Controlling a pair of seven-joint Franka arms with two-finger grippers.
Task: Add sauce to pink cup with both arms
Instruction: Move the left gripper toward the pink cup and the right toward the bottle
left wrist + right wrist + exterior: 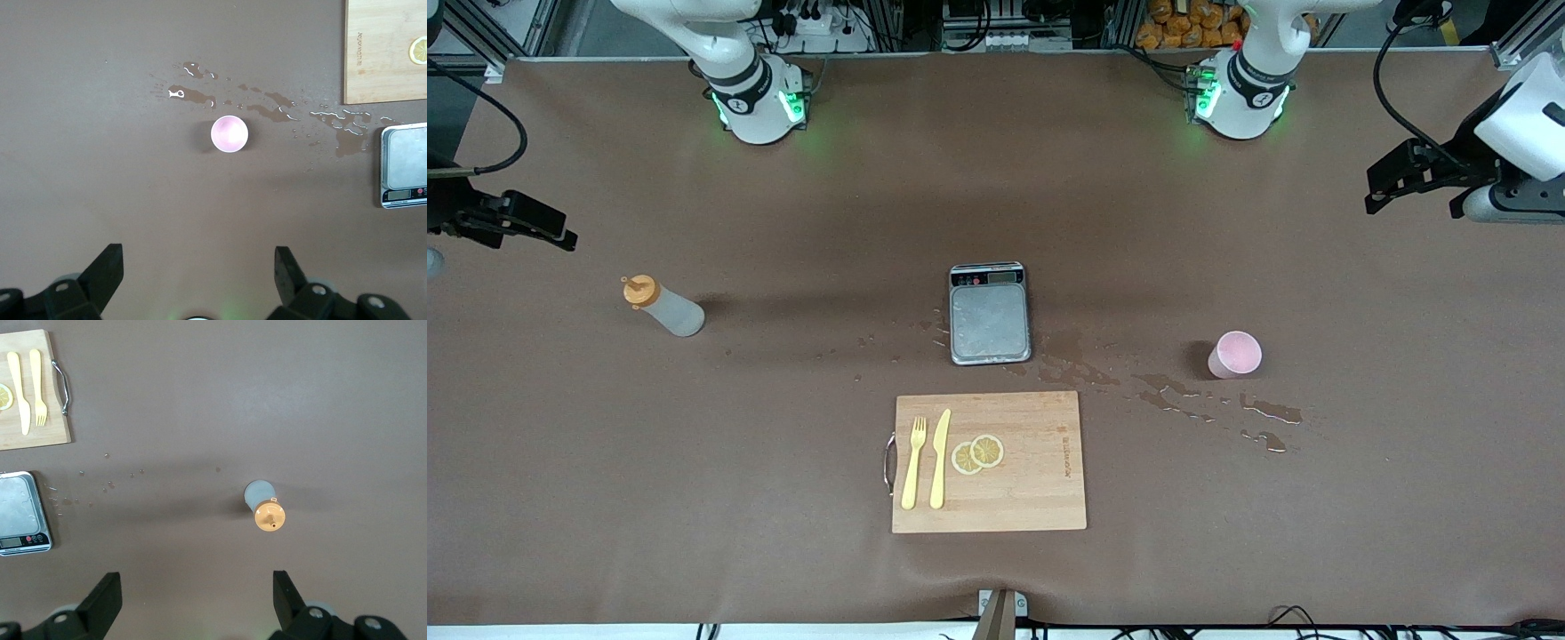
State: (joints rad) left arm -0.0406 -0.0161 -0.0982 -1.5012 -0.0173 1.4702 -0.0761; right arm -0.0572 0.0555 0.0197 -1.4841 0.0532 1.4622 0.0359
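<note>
Your translucent whitish squeeze bottle with orange cap [663, 308] stands untouched toward the right arm's end of the bench; the pale pink plastic cup [1235, 355] toward the left arm's; both grippers, left [199, 267] and right [197, 590], hover above with fingers wide, empty; everything remains.

The right gripper [193, 600] hangs over the brown desk [200, 407] with its jaws wide apart. The sauce [266, 507] stands upright (orange cap up), well apart from the scale [23, 512] and the board [30, 393] bearing a fork [37, 387], knife [20, 390] and lemon slices [5, 397].
</note>
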